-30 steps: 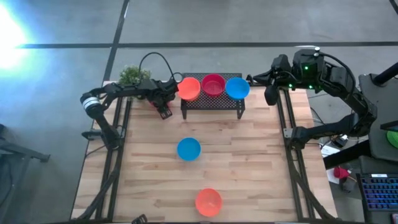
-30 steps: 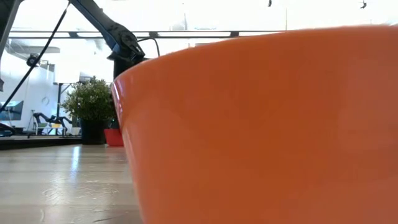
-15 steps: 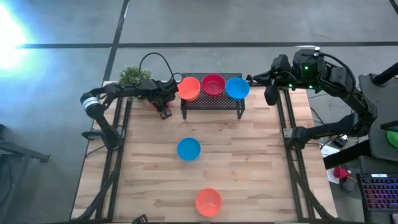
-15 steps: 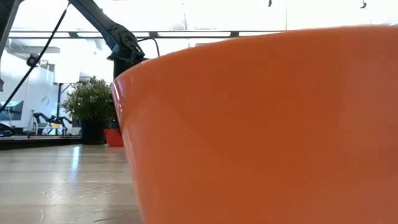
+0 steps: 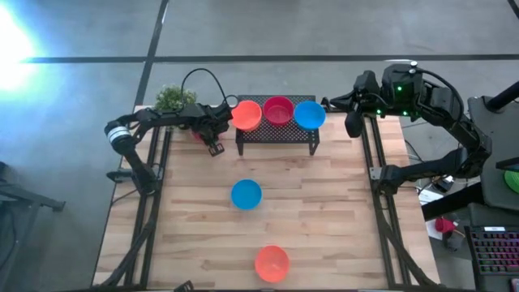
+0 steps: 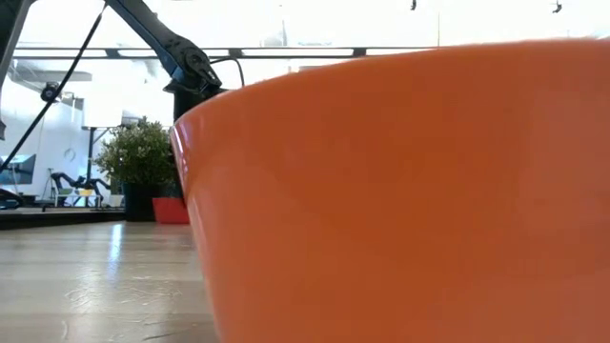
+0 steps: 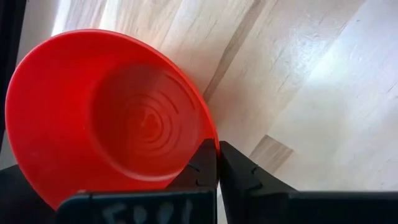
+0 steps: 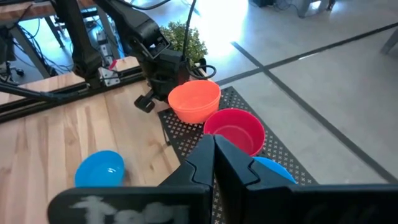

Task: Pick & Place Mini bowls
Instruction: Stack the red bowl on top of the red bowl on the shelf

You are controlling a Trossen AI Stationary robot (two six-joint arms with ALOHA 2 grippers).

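Red bowl (image 7: pixel 112 118) was pinched by its rim in the left gripper (image 7: pixel 217 163) jaws, just left of the rack (image 5: pixel 276 132), the nearer arm; right gripper (image 8: pixel 214 158) jaws pressed together, idle.

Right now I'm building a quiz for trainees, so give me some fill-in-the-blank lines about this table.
The rack carries ___ bowls.
The lone bowl at the table's middle is ___.
The left pincer grips a red bowl by its ___.
The right pincer waits, shut, beside the ___.
Missing words: three; blue; rim; rack.
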